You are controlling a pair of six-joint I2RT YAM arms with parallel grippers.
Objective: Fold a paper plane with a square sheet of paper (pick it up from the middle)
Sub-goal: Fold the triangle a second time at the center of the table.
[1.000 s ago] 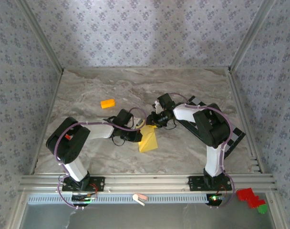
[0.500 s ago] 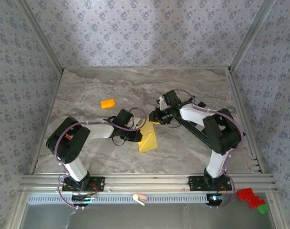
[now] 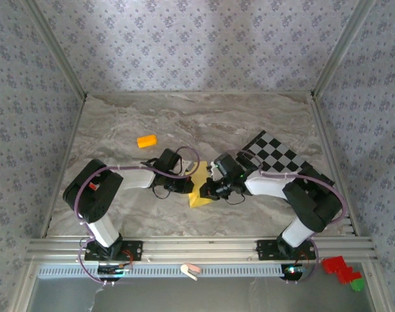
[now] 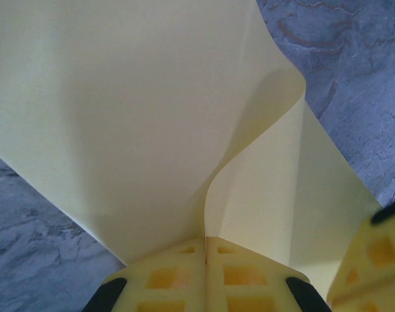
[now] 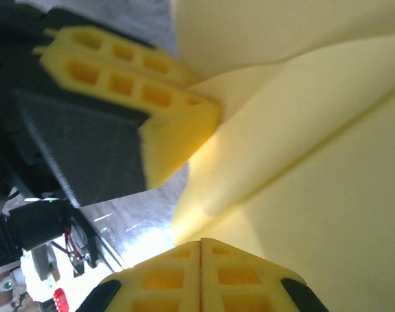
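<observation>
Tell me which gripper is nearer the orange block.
Left. The left gripper is diagonally right of the orange block; the right gripper is farther right, across the paper.

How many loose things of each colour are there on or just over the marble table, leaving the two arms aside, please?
Pale yellow: 1, the bent sheet of thin paper
Orange: 1, the small rectangular block
Black and white: 1, the flat checkered board
Red-orange: 1, the thing showing through the gap in the left arm
Total: 4
</observation>
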